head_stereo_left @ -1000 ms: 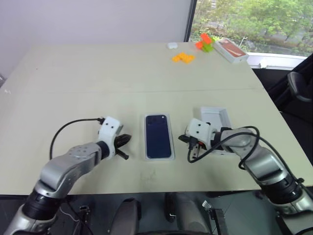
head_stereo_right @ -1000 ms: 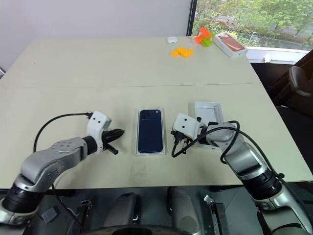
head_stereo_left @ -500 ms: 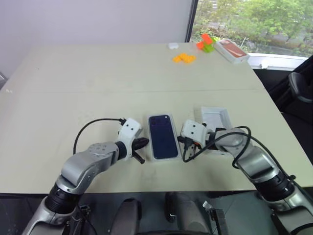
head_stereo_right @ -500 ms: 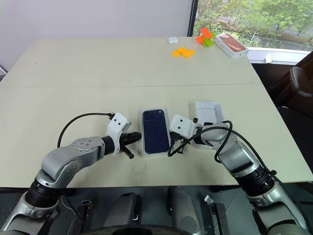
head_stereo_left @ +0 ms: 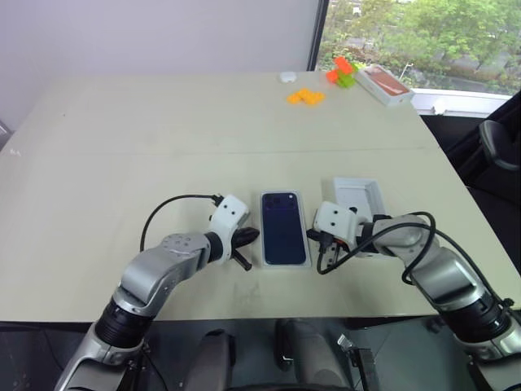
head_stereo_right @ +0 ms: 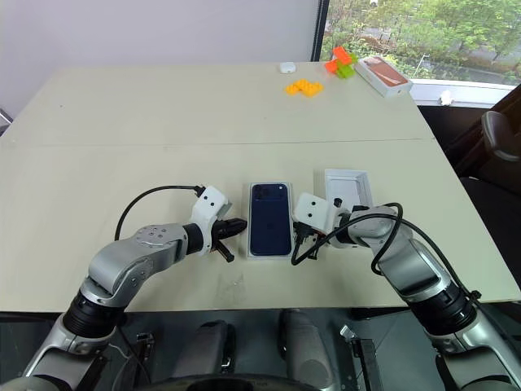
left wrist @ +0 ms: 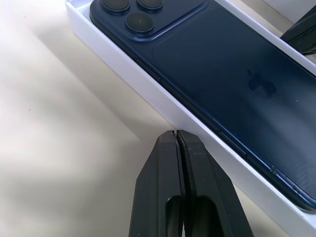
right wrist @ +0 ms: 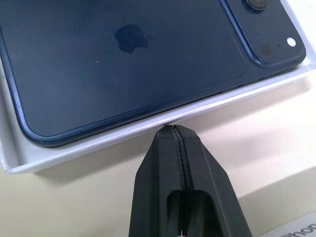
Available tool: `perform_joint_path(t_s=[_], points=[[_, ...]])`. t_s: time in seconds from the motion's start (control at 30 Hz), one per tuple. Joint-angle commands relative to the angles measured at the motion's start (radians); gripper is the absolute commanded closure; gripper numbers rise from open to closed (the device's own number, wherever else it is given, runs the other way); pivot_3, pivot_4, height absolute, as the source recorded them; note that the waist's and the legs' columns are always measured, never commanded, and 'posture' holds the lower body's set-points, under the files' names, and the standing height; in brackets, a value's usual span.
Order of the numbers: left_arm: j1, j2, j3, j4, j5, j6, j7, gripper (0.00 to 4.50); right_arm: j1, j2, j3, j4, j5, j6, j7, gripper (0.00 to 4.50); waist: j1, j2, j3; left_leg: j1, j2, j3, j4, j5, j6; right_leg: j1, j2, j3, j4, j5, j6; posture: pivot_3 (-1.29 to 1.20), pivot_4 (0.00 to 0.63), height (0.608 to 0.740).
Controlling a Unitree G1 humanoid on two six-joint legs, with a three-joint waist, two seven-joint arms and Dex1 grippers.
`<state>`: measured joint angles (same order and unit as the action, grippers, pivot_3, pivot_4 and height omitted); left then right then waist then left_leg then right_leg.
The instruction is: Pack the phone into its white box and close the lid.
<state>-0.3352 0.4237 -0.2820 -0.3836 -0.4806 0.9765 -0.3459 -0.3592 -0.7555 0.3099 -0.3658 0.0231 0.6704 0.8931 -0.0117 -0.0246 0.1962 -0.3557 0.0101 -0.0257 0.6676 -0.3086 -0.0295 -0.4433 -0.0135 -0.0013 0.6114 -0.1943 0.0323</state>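
Nearest the robot, both forearms are angled inward over the front of the pale surface (head_stereo_left: 122, 155), each wrist bent so that its end effector points down and toward the middle. The left end effector (head_stereo_left: 247, 239) is seen with its two black fingers (left wrist: 170, 168) pressed together, empty, the tips just beside the left long wall of the white box (head_stereo_left: 262, 244). The right end effector (right wrist: 173, 131) is likewise closed on nothing, its tips set against the box's right long wall. Between the two, the phone (head_stereo_left: 283, 227) lies flat inside the white box, back up, its camera bump at the far end. Just right of the box, behind the right wrist, the lid (head_stereo_left: 356, 194) rests open side up on the surface. At the far edge, well apart, orange blocks (head_stereo_left: 304, 96), a red and green block cluster (head_stereo_left: 341, 72), a small white object (head_stereo_left: 286, 76) and an orange-topped box (head_stereo_left: 386, 83) are seen.
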Motion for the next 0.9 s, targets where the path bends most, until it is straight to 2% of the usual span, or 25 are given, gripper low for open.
perform_joint_path(t_s=[0.03,0.13,0.2,0.23,0.33,0.4,0.57,0.63,0.9], points=[[0.002,-0.018,-0.018,-0.022,-0.003,0.015,-0.029,4.41,-0.018,-0.013,-0.031,-0.054,0.015,-0.011,0.011,4.50,0.001,0.000,0.000,0.000,0.000,0.000,0.000,0.000,0.000,0.000,0.000,0.000,0.000,0.000,0.000,0.00,0.150,0.733],[0.016,-0.014,0.013,-0.038,-0.006,0.021,-0.030,4.41,-0.014,-0.052,-0.071,-0.088,0.043,0.011,0.042,4.50,0.000,0.000,0.000,0.000,0.000,0.000,0.000,0.000,0.000,0.000,0.000,0.000,0.000,0.000,0.000,0.00,0.150,0.733],[0.034,-0.018,0.078,-0.060,-0.032,0.027,-0.032,4.46,-0.007,-0.081,-0.138,-0.149,0.128,0.087,0.090,3.95,0.000,0.000,0.000,0.000,0.000,0.000,0.000,0.000,0.000,0.000,0.000,0.000,0.000,0.000,0.000,0.00,0.150,0.733],[0.044,-0.022,0.120,-0.070,-0.049,0.027,-0.032,4.46,-0.007,-0.091,-0.174,-0.185,0.168,0.124,0.103,3.61,0.000,0.000,0.000,-0.001,0.000,0.000,0.000,0.000,0.000,0.000,0.000,0.000,0.000,0.000,0.000,0.00,0.150,0.733],[0.073,-0.007,0.196,-0.091,-0.064,0.005,-0.043,4.46,-0.032,-0.074,-0.240,-0.233,0.204,0.232,0.036,2.05,-0.003,0.000,0.000,0.000,0.001,-0.001,0.000,0.000,0.000,0.000,0.001,0.000,0.000,0.001,0.003,0.00,0.150,0.733],[0.089,0.023,0.220,-0.099,-0.053,-0.024,-0.061,4.46,-0.066,-0.061,-0.255,-0.237,0.217,0.383,-0.020,1.12,-0.004,0.000,0.000,0.000,0.001,-0.001,0.000,0.000,0.000,0.000,0.002,0.000,0.001,0.000,0.001,0.00,0.150,0.733],[0.088,0.071,0.263,-0.082,-0.027,-0.145,-0.123,4.46,-0.220,0.080,-0.297,-0.141,0.214,0.890,-0.198,1.12,-0.004,0.000,0.000,0.001,0.002,-0.001,0.000,0.000,0.000,-0.001,0.002,0.000,0.002,0.000,-0.001,0.00,0.150,0.733],[0.075,0.085,0.254,-0.074,-0.017,-0.190,-0.161,4.46,-0.234,0.114,-0.306,-0.110,0.214,0.942,-0.262,1.12,0.001,0.000,0.000,0.000,0.002,-0.001,0.000,0.000,0.000,-0.001,0.002,0.000,0.002,0.000,-0.001,0.00,0.150,0.733],[0.124,0.146,0.168,-0.084,0.067,-0.413,-0.320,4.46,-0.229,0.198,-0.347,-0.030,0.287,0.944,-0.501,1.12,-0.003,0.000,0.000,-0.002,0.000,0.002,-0.001,0.000,0.001,-0.002,-0.002,0.001,0.000,0.002,-0.002,0.00,0.150,0.733]])
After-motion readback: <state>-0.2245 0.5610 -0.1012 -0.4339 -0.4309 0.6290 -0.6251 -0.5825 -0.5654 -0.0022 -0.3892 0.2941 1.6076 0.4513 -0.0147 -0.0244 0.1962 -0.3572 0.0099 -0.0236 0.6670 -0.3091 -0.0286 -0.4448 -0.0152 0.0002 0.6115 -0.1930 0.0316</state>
